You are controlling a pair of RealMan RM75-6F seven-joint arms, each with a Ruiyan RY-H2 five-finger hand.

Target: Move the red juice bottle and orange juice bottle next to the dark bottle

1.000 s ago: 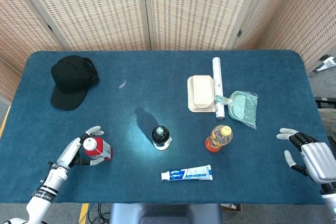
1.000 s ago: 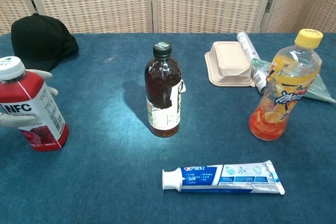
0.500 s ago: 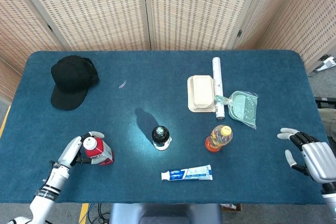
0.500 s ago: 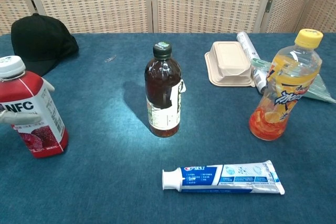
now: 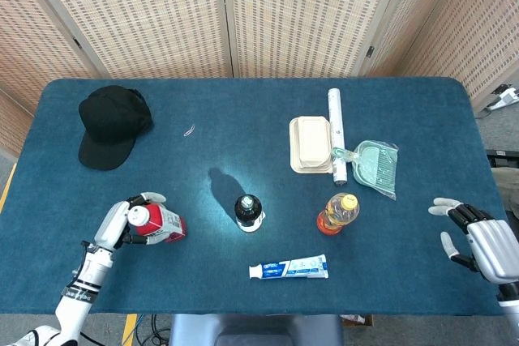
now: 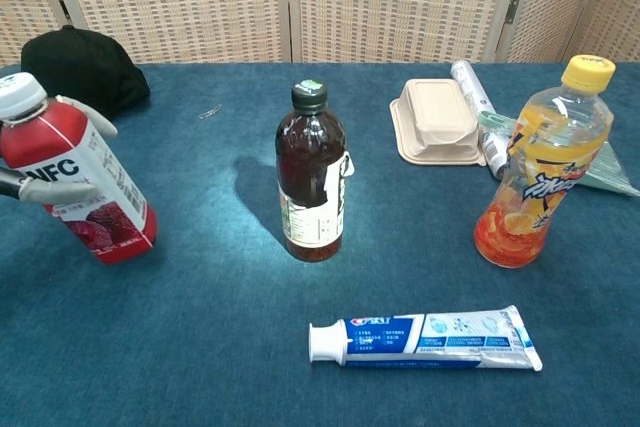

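The red juice bottle [image 5: 156, 223] [image 6: 78, 185], white-capped and labelled NFC, leans with its top to the left, lifted off the cloth in my left hand's [image 5: 122, 220] grip; only the fingers [image 6: 62, 190] show in the chest view. The dark bottle [image 5: 248, 211] [image 6: 313, 173] stands upright at the table's middle. To its right stands the orange juice bottle [image 5: 338, 213] [image 6: 541, 163] with a yellow cap. My right hand [image 5: 478, 242] hovers open at the table's right edge, well away from the orange bottle.
A toothpaste tube [image 5: 289, 267] [image 6: 428, 339] lies in front of the bottles. A beige clamshell box [image 5: 310, 144], a white roll [image 5: 336, 135] and a green dustpan [image 5: 375, 165] sit behind the orange bottle. A black cap [image 5: 112, 125] lies at back left.
My left hand has carried the red juice bottle up and to the right, toward the dark bottle, tilting it. The right hand has barely moved.
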